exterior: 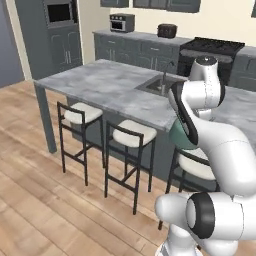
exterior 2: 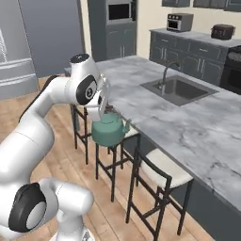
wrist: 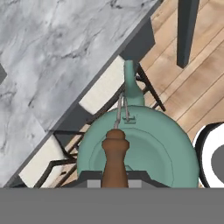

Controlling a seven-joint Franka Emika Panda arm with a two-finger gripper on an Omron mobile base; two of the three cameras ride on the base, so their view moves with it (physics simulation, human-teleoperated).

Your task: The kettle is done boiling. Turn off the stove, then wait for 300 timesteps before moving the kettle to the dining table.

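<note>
The teal kettle hangs in the air from its thin wire handle, with my gripper shut on that handle. It floats just off the near edge of the dining table, above the stools and about level with the marble top. In the left base view my arm covers most of the kettle. The hand view looks down on the kettle, its brown handle grip and its spout pointing along the dining table's edge. The black stove stands far back against the wall.
Bar stools line the table's near side below the kettle. A dark sink with a tap is set in the slab. A toaster and small oven sit on the back counter. Wood floor lies to the left.
</note>
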